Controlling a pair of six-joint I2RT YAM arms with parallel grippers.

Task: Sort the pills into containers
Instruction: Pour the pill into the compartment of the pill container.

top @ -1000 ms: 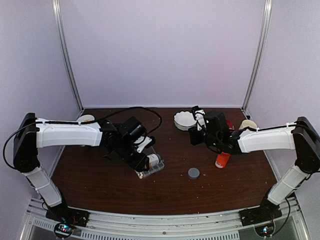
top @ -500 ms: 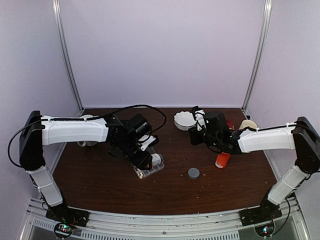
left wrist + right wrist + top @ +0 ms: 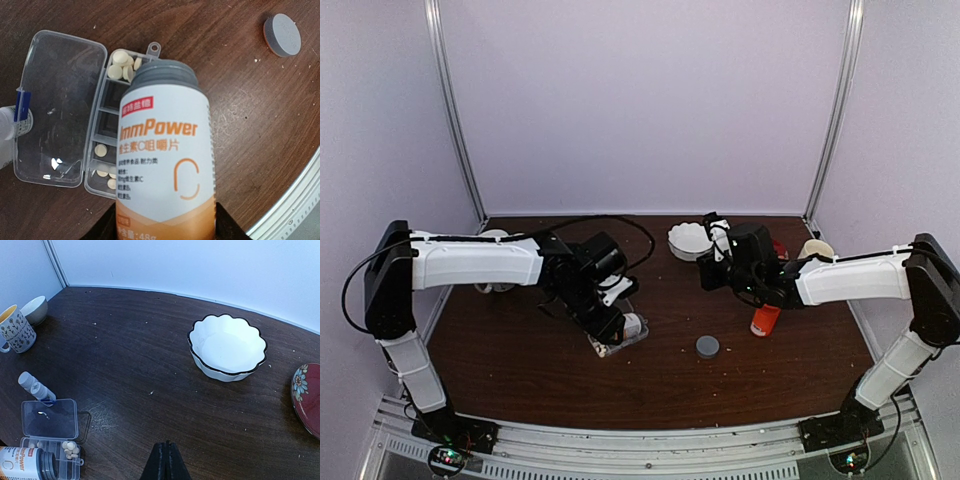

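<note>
Near the middle of the table, left of a loose grey cap point(image 3: 707, 346), the left gripper point(image 3: 610, 322) clamps a white supplement bottle point(image 3: 165, 145), its grey top over the clear organizer point(image 3: 106, 122). The lid lies flat open. Pale round pills point(image 3: 120, 59) fill the end compartments. They look light, hard and apt to roll, so better poured than pinched. Farther right, the right gripper point(image 3: 166, 452) hangs pressed together, empty.

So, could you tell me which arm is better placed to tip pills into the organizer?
Left: the left gripper holds the white bottle tilted over the open organizer, while the right gripper hangs shut, off by the white bowl.
</note>
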